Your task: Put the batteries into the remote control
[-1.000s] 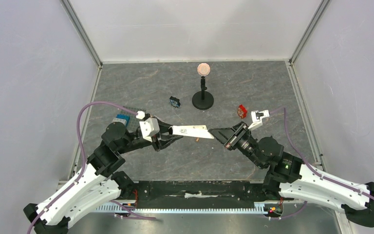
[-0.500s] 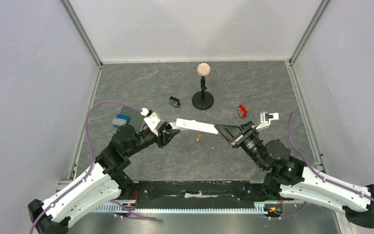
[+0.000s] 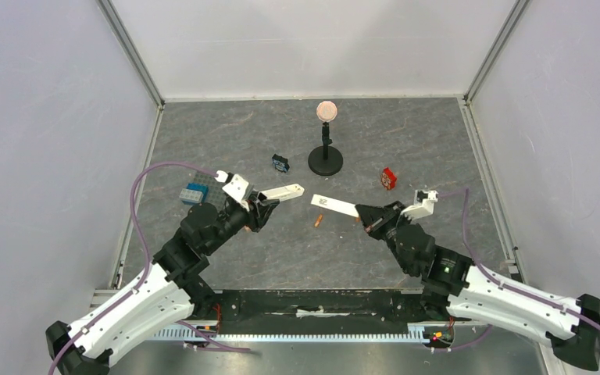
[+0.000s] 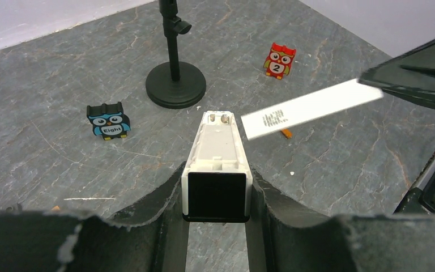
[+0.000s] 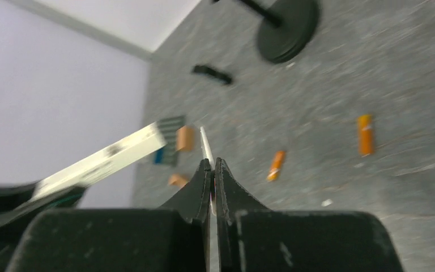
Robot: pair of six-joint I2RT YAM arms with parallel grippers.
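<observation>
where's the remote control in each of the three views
top external: remote control left of centre, sticking out of the left hand.
left wrist: bottom centre, end-on, gripped at its near end.
right wrist: left edge, a slanted white bar beside the thin white cover.
shared landmark: the black round stand.

My right wrist view is smeared: the remote control (image 5: 105,161) is a soft white bar whose print I can't read, and I can't tell what the orange blob (image 5: 184,137) beside it is. The white cover strip (image 5: 205,147) shows only edge-on there, its near end buried inside the right end effector (image 5: 210,165). From the left wrist, the stand (image 4: 175,85) is cropped by the top edge, and one battery (image 4: 286,134) barely peeks from under the strip.
</observation>
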